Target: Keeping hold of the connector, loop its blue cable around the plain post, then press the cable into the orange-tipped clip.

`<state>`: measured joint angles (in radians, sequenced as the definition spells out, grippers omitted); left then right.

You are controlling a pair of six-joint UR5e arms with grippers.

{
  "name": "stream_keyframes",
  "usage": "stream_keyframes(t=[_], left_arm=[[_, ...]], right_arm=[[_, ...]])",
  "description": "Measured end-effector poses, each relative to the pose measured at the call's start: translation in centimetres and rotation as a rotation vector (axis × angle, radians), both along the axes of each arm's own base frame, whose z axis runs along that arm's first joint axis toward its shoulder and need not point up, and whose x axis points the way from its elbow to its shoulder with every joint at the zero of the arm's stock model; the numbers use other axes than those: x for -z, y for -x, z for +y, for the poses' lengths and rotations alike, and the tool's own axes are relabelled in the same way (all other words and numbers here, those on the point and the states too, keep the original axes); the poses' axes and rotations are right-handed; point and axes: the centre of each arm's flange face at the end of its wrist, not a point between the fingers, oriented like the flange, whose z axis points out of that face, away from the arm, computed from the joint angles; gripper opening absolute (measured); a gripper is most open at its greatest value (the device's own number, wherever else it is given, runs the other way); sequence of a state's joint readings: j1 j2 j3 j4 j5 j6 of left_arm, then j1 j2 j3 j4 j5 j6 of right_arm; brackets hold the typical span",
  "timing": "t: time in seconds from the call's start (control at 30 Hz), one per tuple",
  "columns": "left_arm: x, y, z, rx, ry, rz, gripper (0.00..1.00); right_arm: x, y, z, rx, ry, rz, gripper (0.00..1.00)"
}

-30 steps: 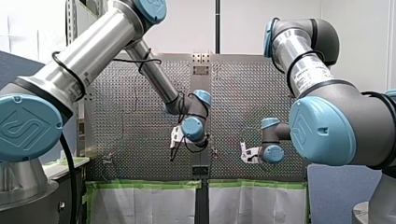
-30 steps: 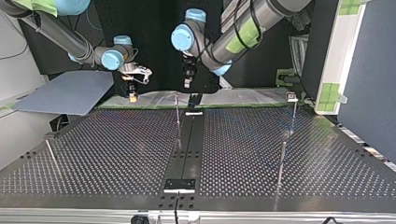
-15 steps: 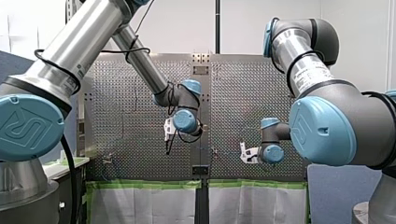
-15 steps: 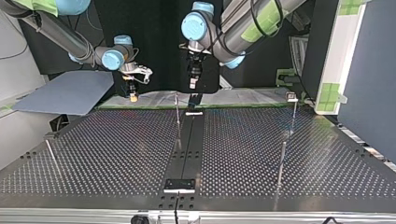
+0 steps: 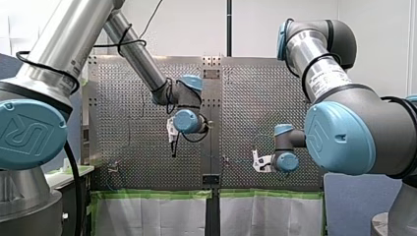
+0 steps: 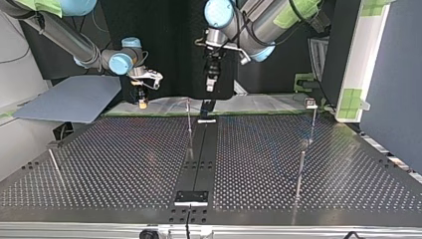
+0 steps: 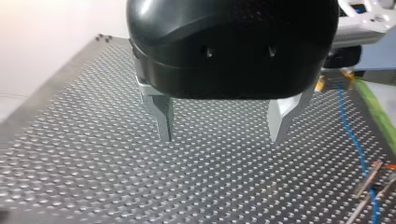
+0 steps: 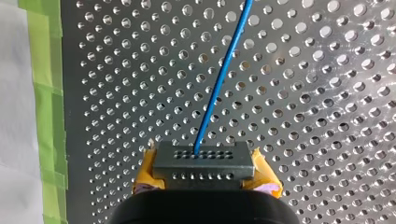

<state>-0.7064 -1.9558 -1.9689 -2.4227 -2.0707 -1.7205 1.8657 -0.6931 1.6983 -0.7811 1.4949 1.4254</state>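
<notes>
1. two arms: my left arm (image 5: 137, 54) and my right arm (image 5: 319, 64).
2. two pincers: the left pincer (image 7: 223, 137) and the right pincer (image 8: 204, 179), each with two fingers.
3. one connector (image 8: 204, 161).
4. one blue cable (image 8: 219, 84).
5. four thin posts (image 6: 189, 122), counted in the top view.
6. one perforated desk (image 6: 124, 159).
7. one grey-blue sheet (image 6: 74, 102) beside the desk.

The table (image 8: 327, 70) is shiny perforated metal, left pincer (image 7: 221, 137) glossy black, connector (image 8: 203, 161) matt grey.
</notes>
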Motion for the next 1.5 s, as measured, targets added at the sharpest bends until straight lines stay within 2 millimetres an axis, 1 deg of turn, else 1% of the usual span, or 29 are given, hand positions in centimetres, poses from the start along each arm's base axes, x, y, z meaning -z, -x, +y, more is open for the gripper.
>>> stream_keyframes(t=[0.4, 0.77, 0.87, 1.5], left_arm=[[-2.6, 2.8, 2.4, 0.003, 0.076, -0.087, 1.00], [-3.8, 5.9, 5.1, 0.002, 0.087, -0.103, 1.00], [-3.9, 6.5, 5.5, 0.003, 0.088, -0.106, 1.00], [-4.0, 6.7, 5.7, 0.003, 0.089, -0.108, 1.00]], right_arm=[[0.1, 0.1, 0.1, 0.002, -0.009, 0.002, 0.00], [0.1, 0.0, 0.1, -0.001, -0.011, -0.002, 0.00], [0.1, 0.0, 0.1, -0.001, -0.010, -0.002, 0.00], [0.1, 0.0, 0.1, -0.002, -0.010, -0.002, 0.00]])
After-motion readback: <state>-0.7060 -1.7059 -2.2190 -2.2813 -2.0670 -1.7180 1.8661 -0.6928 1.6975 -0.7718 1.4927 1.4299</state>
